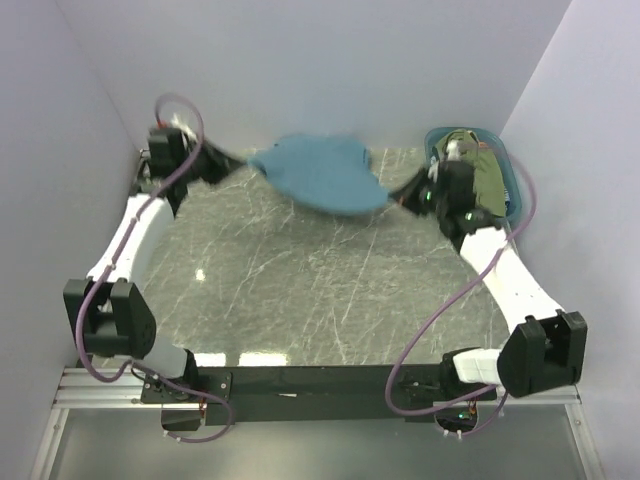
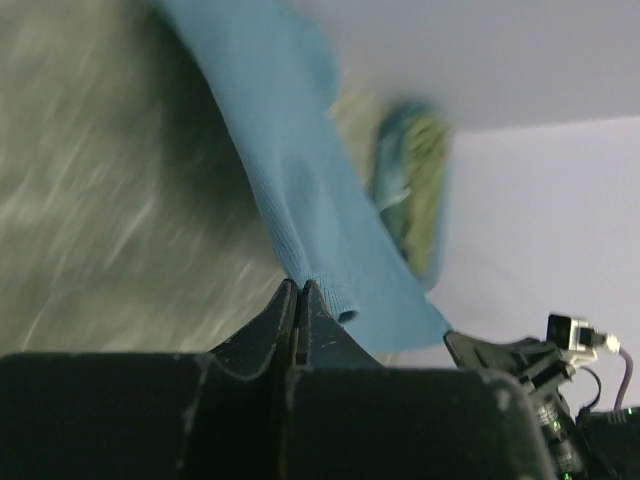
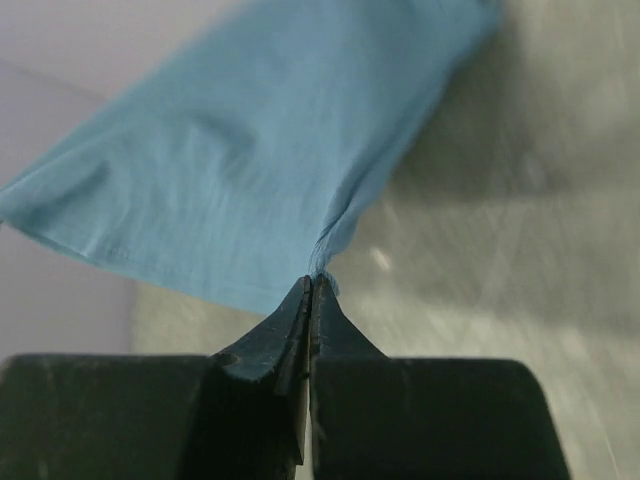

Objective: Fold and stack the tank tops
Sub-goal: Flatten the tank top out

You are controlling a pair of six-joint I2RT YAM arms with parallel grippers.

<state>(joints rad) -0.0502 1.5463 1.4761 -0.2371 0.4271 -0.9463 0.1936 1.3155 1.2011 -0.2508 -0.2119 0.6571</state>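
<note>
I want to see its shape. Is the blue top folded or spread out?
Spread out: the blue top hangs stretched between the left gripper and the right gripper.

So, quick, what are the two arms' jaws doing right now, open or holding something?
Left gripper: jaws shut on an edge of the teal tank top.
Right gripper: jaws shut on the opposite edge of it.
</note>
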